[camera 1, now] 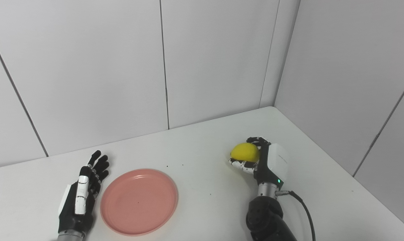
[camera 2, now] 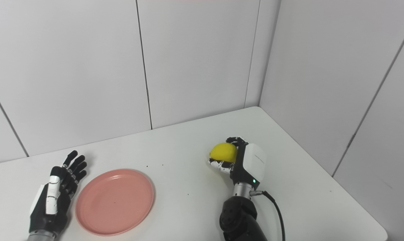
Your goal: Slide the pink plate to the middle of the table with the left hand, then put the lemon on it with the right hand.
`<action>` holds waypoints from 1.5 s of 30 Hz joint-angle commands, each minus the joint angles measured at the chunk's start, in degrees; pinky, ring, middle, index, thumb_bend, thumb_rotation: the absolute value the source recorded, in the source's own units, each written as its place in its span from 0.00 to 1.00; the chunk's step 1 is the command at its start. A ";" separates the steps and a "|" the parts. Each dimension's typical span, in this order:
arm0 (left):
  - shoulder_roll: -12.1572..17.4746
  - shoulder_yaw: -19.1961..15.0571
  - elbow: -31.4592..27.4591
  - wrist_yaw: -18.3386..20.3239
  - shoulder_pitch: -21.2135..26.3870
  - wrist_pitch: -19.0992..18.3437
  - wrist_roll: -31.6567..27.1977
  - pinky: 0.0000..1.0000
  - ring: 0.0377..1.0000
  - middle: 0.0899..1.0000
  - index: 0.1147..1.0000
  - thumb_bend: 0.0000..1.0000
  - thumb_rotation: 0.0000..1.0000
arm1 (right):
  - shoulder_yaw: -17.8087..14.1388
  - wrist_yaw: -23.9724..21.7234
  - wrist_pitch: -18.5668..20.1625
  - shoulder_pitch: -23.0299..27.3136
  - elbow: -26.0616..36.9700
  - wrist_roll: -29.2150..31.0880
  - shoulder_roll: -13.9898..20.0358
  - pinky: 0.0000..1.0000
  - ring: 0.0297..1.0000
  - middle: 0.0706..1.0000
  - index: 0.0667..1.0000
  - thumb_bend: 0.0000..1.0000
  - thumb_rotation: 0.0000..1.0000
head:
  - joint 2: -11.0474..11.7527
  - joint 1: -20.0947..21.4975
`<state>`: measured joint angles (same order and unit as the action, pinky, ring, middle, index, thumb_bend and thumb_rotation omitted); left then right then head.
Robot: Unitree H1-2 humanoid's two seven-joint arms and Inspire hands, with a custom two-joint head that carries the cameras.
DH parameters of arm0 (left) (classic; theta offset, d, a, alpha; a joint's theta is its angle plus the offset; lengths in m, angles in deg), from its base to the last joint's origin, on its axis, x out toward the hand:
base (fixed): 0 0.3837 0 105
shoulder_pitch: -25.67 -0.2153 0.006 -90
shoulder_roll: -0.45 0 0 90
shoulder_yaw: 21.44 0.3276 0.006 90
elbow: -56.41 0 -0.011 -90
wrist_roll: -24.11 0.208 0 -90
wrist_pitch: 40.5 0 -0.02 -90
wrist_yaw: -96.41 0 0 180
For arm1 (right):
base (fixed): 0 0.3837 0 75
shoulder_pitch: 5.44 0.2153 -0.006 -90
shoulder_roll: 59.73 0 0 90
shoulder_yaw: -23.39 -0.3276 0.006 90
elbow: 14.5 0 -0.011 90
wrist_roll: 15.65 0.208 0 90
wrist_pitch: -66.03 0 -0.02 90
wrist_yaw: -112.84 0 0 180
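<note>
The pink plate (camera 1: 139, 201) lies flat on the white table (camera 1: 202, 147), left of centre near the front edge, with nothing on it. My left hand (camera 1: 83, 192) rests just left of the plate's rim, fingers stretched out and apart, holding nothing. My right hand (camera 1: 260, 160) is to the right, with its fingers and thumb wrapped around the yellow lemon (camera 1: 244, 152). The lemon shows above the thumb, facing the plate. The same layout appears in the right eye view: plate (camera 2: 115, 201), lemon (camera 2: 223, 152), left hand (camera 2: 56, 194), right hand (camera 2: 243, 164).
White wall panels close the table at the back and along the right side, meeting in a corner (camera 1: 272, 106). A black cable (camera 1: 304, 207) trails from my right wrist. A stretch of bare tabletop lies between the plate and the lemon.
</note>
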<state>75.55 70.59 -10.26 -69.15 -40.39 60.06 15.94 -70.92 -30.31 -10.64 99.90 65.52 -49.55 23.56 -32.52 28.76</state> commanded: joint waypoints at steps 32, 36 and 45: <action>-4.00 2.68 -7.35 -7.73 -3.35 -5.51 6.03 1.00 0.98 0.95 0.94 0.67 1.00 | 14.89 -12.29 -11.99 5.02 12.27 -1.09 -5.99 0.39 0.39 0.46 0.49 0.51 0.00 | -1.11 -17.64; -4.18 2.90 -7.01 -8.38 -3.19 -5.16 6.79 1.00 0.98 0.95 0.94 0.66 1.00 | 17.13 -14.06 -13.37 5.79 11.00 -1.84 -5.70 0.43 0.42 0.45 0.47 0.52 0.00 | -1.11 -18.84; -4.80 2.91 -6.00 -9.33 -2.84 -3.14 7.39 0.98 0.97 0.94 0.93 0.64 1.00 | 21.76 -15.35 -16.25 6.24 6.50 -4.66 -6.03 0.38 0.40 0.43 0.50 0.51 0.00 | -0.96 -19.59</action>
<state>71.74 73.32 -16.40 -78.12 -44.60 54.35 23.26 -49.44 -46.24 -23.39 103.86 71.38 -53.46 17.87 -33.40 9.23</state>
